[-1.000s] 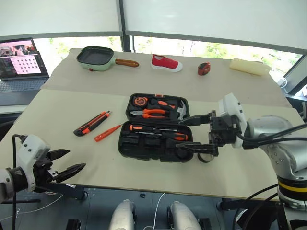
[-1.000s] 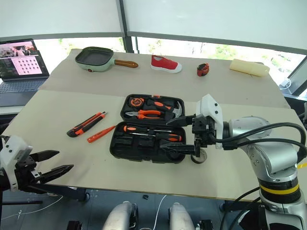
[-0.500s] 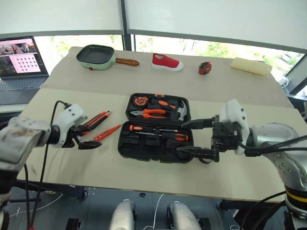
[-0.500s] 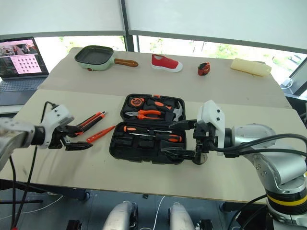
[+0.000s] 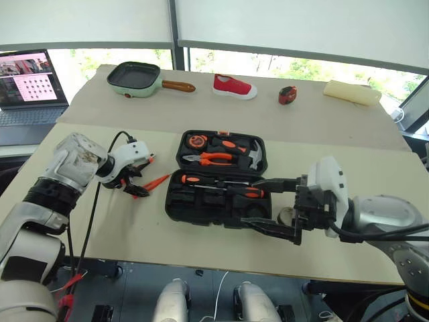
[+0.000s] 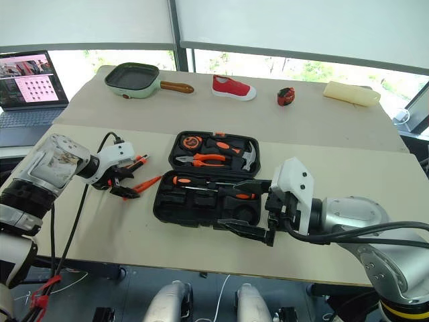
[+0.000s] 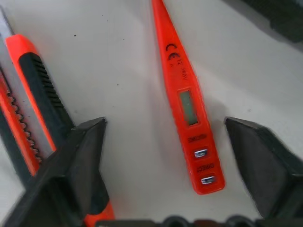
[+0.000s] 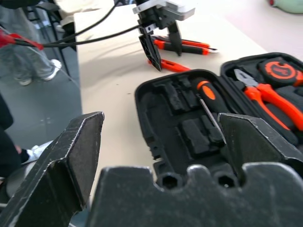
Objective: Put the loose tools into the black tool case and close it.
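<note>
Left eye view: I see the black tool case lying open mid-table, pliers and hammer in its far half, two screwdrivers in its near half. Just left of the case my left gripper points down over the slim orange tester screwdriver, with the utility knife a little further from the case. At the case's right front corner my right gripper hovers with fingers spread wide, empty; the small grey tape roll peeks out beside it.

Left wrist view: the two fingers stand apart, straddling the tester without touching it; the knife lies just outside one finger.

Right wrist view: my right fingers frame the case, clearly parted.
</note>
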You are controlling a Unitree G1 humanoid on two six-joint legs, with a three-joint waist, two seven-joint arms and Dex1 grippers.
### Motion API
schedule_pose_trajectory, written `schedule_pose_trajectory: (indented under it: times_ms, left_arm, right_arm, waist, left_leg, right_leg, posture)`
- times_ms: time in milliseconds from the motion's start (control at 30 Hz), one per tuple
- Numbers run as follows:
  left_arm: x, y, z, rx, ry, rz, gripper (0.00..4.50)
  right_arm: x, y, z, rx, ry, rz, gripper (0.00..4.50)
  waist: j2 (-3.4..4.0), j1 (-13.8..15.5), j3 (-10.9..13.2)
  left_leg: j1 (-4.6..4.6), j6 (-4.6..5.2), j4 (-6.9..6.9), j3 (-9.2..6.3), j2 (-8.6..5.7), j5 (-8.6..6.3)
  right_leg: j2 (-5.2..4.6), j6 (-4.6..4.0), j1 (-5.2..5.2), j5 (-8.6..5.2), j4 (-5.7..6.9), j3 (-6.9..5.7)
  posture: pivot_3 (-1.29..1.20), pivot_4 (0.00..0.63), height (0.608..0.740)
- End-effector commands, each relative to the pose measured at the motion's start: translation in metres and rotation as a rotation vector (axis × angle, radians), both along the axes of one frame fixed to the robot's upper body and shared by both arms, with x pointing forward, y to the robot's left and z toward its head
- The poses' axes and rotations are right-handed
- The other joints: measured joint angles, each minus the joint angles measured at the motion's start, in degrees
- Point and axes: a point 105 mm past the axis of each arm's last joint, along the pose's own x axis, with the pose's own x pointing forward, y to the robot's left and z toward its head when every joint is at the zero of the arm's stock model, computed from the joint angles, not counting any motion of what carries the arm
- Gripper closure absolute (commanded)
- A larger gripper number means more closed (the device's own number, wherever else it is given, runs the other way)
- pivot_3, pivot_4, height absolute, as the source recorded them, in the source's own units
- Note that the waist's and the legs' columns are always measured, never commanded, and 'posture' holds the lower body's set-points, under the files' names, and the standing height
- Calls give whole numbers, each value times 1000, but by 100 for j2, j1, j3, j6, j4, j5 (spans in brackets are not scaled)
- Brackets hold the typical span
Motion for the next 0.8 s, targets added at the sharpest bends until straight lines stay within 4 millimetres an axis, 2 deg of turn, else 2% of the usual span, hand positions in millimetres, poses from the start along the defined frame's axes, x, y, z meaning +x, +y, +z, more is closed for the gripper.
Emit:
schedule_pose_trajectory:
  times_ms: [33, 133, 200, 400, 467, 600, 700, 800]
  left_arm:
    - [-4, -4, -13, 6, 56, -32, 2377]
    - [-4, -5, -15, 2, 60, -36, 3639]
    - [-5, -6, -15, -5, 60, -38, 4080]
    - [1, 11, 16, -15, -31, 67, 4085]
    - [2, 5, 24, -52, -58, 52, 4085]
    - [6, -33, 65, -251, -190, -97, 4086]
    - [3, -48, 75, -249, -265, -239, 4086]
    - [-13, -69, 73, -257, -236, -419, 4086]
  right_arm:
    - [-6, 1, 9, 2, -59, 4, 0]
    - [-7, 0, 8, -3, -60, 1, 0]
    - [-7, -1, 8, -4, -60, -2, 0]
    - [-4, -13, 6, -19, -45, -44, 0]
    - [-3, -16, 5, -21, -41, -53, 0]
    - [-1, -23, -2, -34, -15, -85, 0]
    - [-1, -26, -4, -32, -3, -94, 0]
    - [0, -28, -5, -34, 2, -98, 0]
  waist:
    - [-1, -1, -2]
    - [0, -1, -5]
    - [-1, -1, -7]
    - [-5, -6, -6]
    - [-6, -22, -6]
    - [-9, -3, -5]
    - [-10, 8, -5]
    - [-10, 4, -5]
  left_leg:
    - [1, 0, 0, 0, 0, 0]
    - [2, 0, 1, -1, -2, 0]
    - [2, 0, 2, -3, -2, 0]
    - [1, 0, 3, -7, -1, 0]
    - [0, 0, 3, -9, 0, 0]
    - [-1, 1, 5, -11, -1, 0]
    - [-2, 1, 12, -12, -3, 0]
    - [-3, 1, 15, -12, -2, 0]
  right_leg:
    - [0, 0, 1, 0, 0, 0]
    - [-2, 1, 4, 0, 1, 0]
    - [-2, 1, 5, 0, 1, -1]
    - [0, 2, 3, 0, 3, -2]
    - [1, 2, 1, 0, 3, -3]
    - [1, 2, 3, 0, 4, -4]
    - [-4, 6, 9, 1, 3, -9]
    - [-2, 6, 9, 1, 4, -8]
  posture:
    - [0, 150, 740]
    - [0, 150, 740]
    - [0, 150, 740]
    - [0, 150, 740]
    - [0, 150, 740]
    - [0, 150, 740]
    - [0, 150, 740]
    - [0, 150, 740]
